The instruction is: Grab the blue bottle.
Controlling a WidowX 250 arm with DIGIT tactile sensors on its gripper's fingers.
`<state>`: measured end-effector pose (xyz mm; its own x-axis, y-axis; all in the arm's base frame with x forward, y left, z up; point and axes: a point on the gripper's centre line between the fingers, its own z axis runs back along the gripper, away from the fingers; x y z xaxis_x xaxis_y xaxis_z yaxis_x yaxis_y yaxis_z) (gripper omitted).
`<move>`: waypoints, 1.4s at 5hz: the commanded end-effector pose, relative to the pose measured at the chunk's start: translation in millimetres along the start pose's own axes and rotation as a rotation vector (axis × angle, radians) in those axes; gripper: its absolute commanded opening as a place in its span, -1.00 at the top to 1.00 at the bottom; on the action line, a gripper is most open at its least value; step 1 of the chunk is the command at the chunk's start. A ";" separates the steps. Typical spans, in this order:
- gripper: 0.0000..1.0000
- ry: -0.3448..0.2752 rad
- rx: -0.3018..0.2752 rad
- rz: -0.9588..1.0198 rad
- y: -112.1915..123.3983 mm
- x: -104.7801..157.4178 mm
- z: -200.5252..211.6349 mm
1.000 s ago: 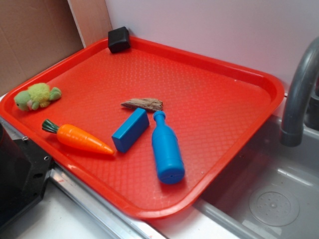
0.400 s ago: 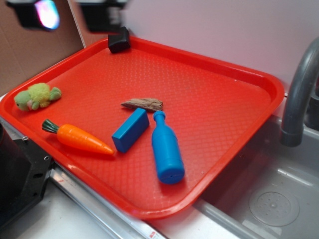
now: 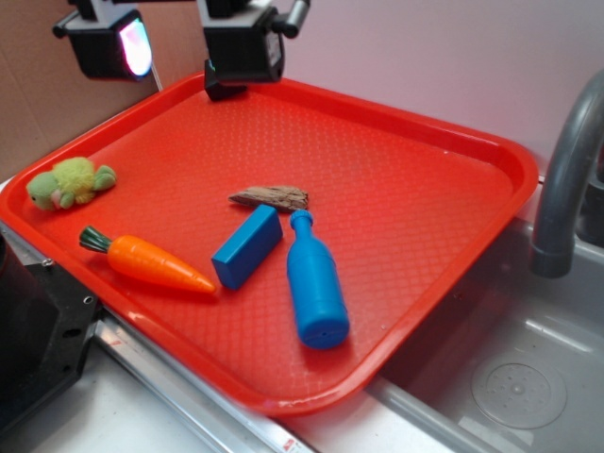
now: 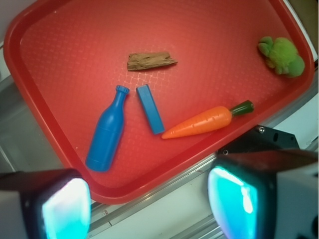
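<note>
Well below the raised gripper (image 4: pixel 149 199), jaws spread wide and empty for a clear look down: blue bottle (image 4: pixel 106 131) flat on the red tray (image 4: pixel 45 124), cap toward wood chip (image 4: pixel 150 61), blue block (image 4: pixel 150 108) just beside, carrot (image 4: pixel 205 121) and green plush (image 4: pixel 282 55) beyond.

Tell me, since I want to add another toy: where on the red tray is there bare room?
The widest bare patch on the red tray lies between the wood chip and the far and right rims. Another lies between the green plush and the wood chip. It is crowded near the front, where carrot, blue block and blue bottle cluster.
</note>
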<state>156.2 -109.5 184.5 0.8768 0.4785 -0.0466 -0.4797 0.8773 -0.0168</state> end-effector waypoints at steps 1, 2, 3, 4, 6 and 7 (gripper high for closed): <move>-1.00 -0.087 -0.072 0.013 -9.6 10.5 -22.5; -1.00 -0.198 -0.102 0.011 -29.2 12.9 -50.5; -1.00 -0.206 -0.060 -0.045 -48.8 19.4 -71.5; -1.00 -0.122 -0.064 -0.033 -58.0 22.6 -103.4; -1.00 0.027 -0.094 0.031 -54.0 9.4 -152.0; -1.00 0.062 -0.081 0.013 -61.2 10.8 -161.8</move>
<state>180.6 -161.7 18.8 0.8532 0.5075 -0.1205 -0.5169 0.8536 -0.0650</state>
